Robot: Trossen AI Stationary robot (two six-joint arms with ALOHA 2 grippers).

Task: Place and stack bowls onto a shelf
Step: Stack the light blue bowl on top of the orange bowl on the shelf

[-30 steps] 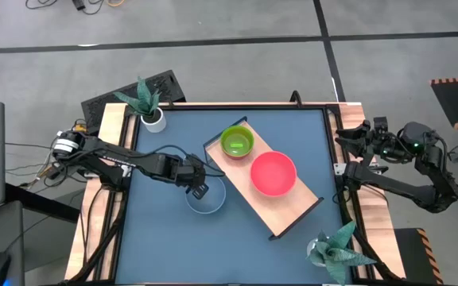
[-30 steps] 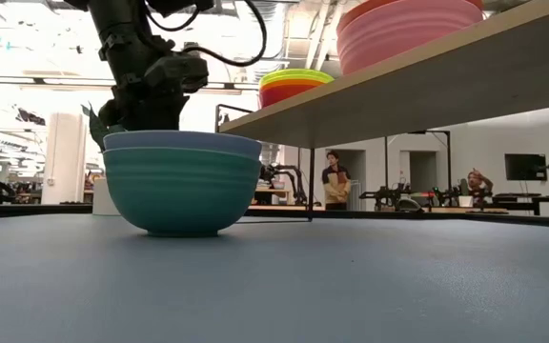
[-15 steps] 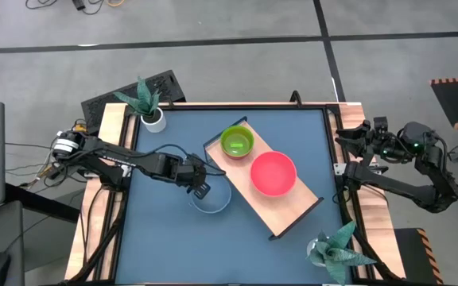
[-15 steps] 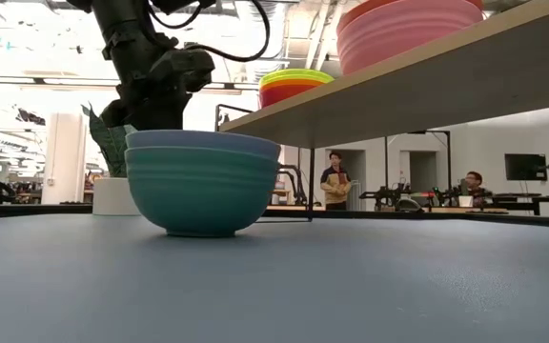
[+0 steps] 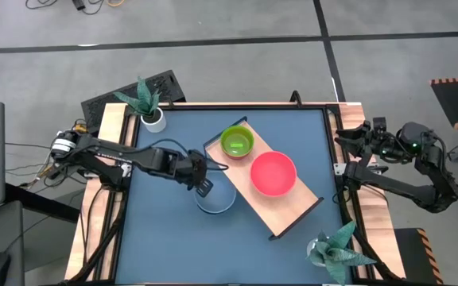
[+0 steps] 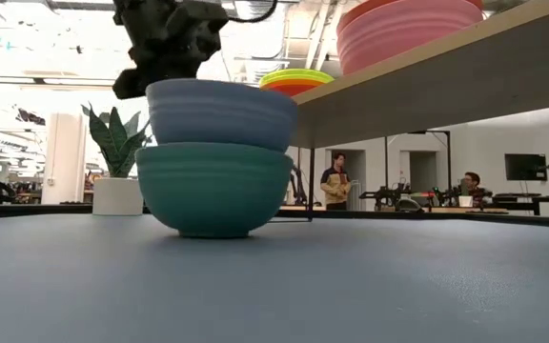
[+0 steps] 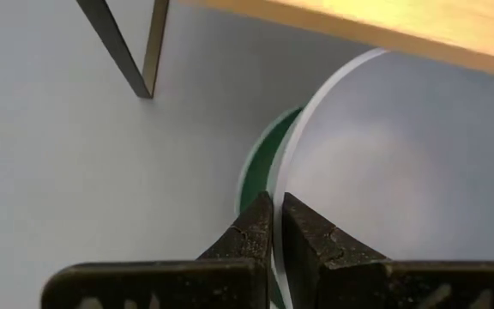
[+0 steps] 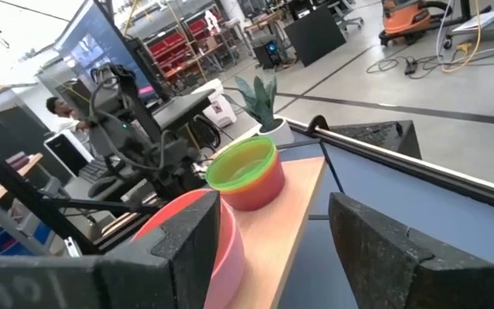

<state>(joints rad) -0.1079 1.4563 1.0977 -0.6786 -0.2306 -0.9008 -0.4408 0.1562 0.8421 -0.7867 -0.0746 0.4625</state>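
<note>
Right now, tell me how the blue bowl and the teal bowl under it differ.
The blue bowl is pale blue and ribbed; the teal bowl is darker and also ribbed. The blue bowl is lifted partway out, its rim pinched by the left gripper, while the teal bowl rests on the tabletop untouched. The teal bowl looks slightly wider. Both are round, upright and beside the shelf.

Left arm (image 5: 126,161): black, jointed, looped cable, silver motor at the base.
Right arm (image 5: 408,171): black, small green lights.
</note>
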